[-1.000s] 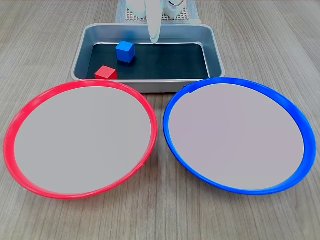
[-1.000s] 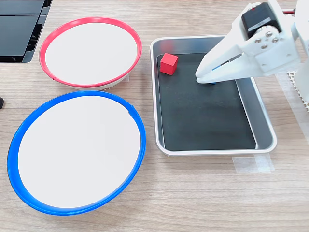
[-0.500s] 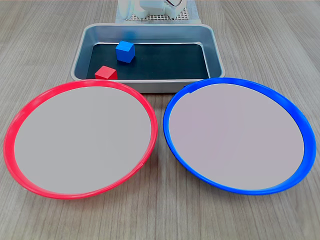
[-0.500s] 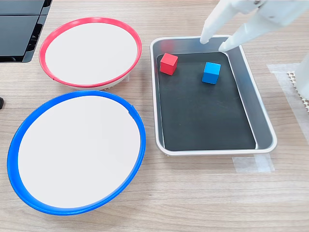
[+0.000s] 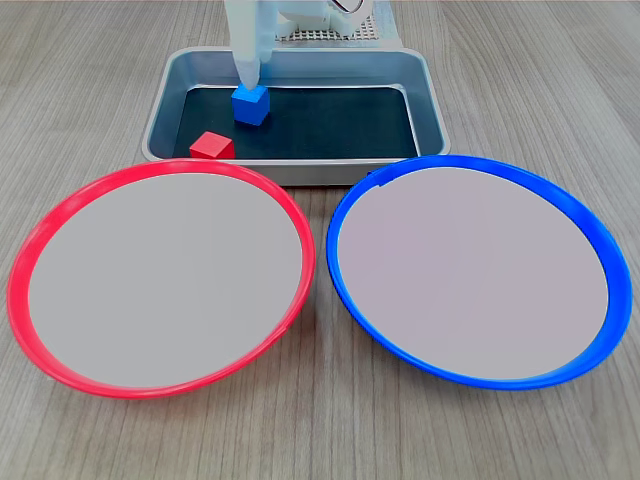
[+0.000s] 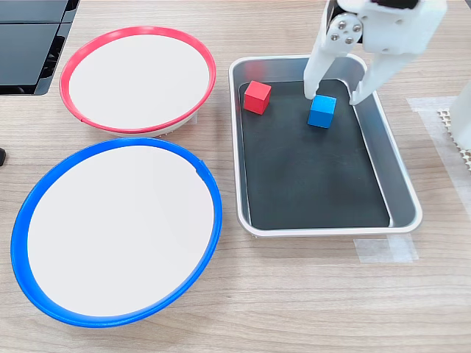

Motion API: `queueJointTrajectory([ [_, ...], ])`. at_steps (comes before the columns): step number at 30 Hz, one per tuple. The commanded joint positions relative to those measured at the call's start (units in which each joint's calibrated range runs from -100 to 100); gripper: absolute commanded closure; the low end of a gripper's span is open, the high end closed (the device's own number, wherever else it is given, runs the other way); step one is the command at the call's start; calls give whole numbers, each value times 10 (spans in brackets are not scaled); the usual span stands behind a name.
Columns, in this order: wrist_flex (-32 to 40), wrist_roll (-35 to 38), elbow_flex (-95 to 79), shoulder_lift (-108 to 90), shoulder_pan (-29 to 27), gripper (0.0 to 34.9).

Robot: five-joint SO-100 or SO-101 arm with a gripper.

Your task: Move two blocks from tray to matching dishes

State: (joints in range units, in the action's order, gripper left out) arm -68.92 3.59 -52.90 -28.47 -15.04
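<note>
Gripper (image 6: 333, 97): white, two-fingered, pointing down into the tray, jaws spread wide and holding nothing. In the second exterior view one fingertip (image 6: 309, 93) stands toward the second exterior view's left of the blue block, the other toward its right, close to the tray's upper wall. In the first exterior view only one finger (image 5: 247, 55) shows clearly, its tip just above the block's top edge; whether it touches cannot be told.

Blue block (image 6: 321, 111): between and just below the open fingertips, resting on the tray's dark bottom, upright.

Red block (image 6: 257, 97): on the same dark bottom, beside the gripper toward the second exterior view's left, apart from the blue block, close to the tray's rim.

Tray (image 6: 403, 181): grey metal, rounded corners, raised rim; encloses the gripper's tips and both blocks.

Red-rimmed dish (image 6: 137, 77): beyond the tray on the red block's side, pale centre bare.

Blue-rimmed dish (image 6: 115, 228): well apart from the gripper, next to the red-rimmed dish, pale centre bare.

Surface (image 6: 294, 294): pale wood grain, carrying tray and both dishes.
</note>
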Motion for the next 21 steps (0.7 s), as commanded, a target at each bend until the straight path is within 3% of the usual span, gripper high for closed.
queueJointTrajectory([
  [1, 36, 16, -2, 17, -13, 192],
  [14, 107, 51, -13, 92, -32, 211],
  [15, 109, 54, -13, 95, -32, 230],
  [16, 110, 58, -12, 101, -32, 282],
  [17, 109, 62, -6, 105, -31, 309],
  [21, 66, 64, 71, 130, -17, 332],
])
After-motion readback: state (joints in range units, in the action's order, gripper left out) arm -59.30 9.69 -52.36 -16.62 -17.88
